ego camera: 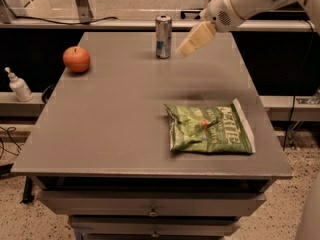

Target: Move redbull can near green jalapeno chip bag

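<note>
The redbull can (163, 36) stands upright near the far edge of the grey table (115, 124), silver with blue patches low down. The green jalapeno chip bag (209, 129) lies flat at the front right of the table, its white end strip to the right. My gripper (185, 48) hangs above the table just right of the can, at about its height, apart from it and holding nothing that shows. The white arm reaches in from the upper right.
A red apple (76, 59) sits at the table's far left. A small white pump bottle (18, 85) stands on a low ledge left of the table. Drawers run below the table's front edge. A rail with metal legs stands behind the table.
</note>
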### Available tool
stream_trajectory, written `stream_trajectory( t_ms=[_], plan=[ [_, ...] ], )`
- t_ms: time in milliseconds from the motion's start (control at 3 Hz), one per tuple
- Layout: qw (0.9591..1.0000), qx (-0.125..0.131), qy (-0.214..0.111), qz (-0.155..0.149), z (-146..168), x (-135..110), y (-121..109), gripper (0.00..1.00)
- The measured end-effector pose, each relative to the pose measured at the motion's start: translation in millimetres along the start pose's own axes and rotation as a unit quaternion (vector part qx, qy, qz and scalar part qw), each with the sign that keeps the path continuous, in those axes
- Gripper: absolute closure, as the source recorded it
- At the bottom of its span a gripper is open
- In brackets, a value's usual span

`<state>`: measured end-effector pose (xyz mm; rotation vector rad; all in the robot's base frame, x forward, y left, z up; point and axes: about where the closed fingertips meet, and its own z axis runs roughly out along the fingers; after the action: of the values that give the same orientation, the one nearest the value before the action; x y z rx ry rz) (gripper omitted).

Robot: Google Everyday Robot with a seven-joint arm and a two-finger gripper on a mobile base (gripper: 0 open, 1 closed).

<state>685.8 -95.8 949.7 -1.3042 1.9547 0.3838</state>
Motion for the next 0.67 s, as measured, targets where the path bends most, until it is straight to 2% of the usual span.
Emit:
stream_trajectory(
  t_ms=[333, 667],
  plan=[
    [0.9982, 0.008, -0.052, 0.027, 33, -29, -33, 0.0],
    [0.9939, 0.004, -0.093, 0.06, 62, -45, -56, 0.0]
  ],
)
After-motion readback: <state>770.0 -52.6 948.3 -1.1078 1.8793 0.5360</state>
